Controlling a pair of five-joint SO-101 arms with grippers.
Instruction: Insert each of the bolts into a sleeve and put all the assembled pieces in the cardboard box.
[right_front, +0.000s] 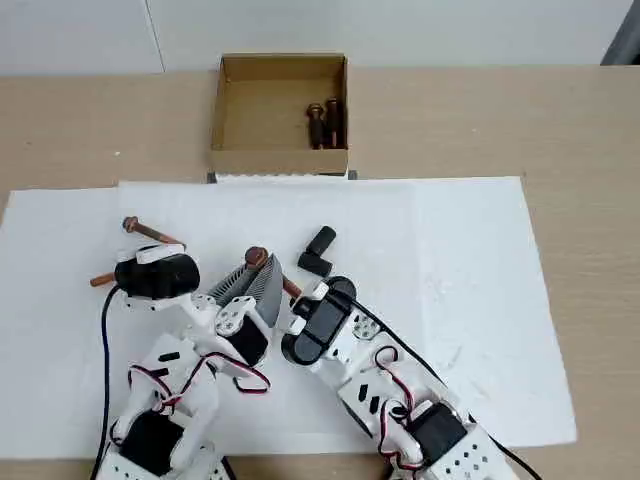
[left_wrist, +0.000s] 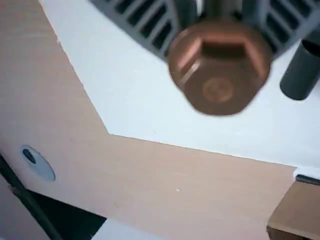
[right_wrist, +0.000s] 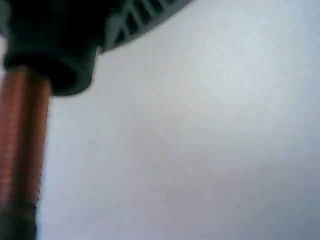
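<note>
**A:** Now, what is laid out, biggest first?

**B:** A tan table (right_front: 570, 120) is seen with a white sheet (right_front: 470, 300) spread over it. The cardboard box (right_front: 232, 110) stands open at the sheet's far edge.

**A:** And the pieces, how are they made out?

**B:** Copper-coloured bolts, with hexagonal heads and threaded shafts. The sleeves are short black tubes.

**A:** A count is wanted.

**B:** Two assembled pieces (right_front: 325, 125) are counted side by side at the box's right wall. On the sheet, two bolts lie loose. The far bolt (right_front: 150, 231) lies in the open, and the near bolt (right_front: 101, 280) is half hidden under the left arm. Two sleeves lie loose and close together, the upper sleeve (right_front: 322, 240) and the lower sleeve (right_front: 313, 264).

**A:** And at the grippers?

**B:** The held bolt (right_front: 257, 257) is clamped at its head by the left gripper (right_front: 256, 268), and its shaft is pointed towards the right gripper (right_front: 304, 299). There a fitted sleeve (right_wrist: 50, 55) is seen around the thread. Whether the right gripper is closed cannot be told.
</note>
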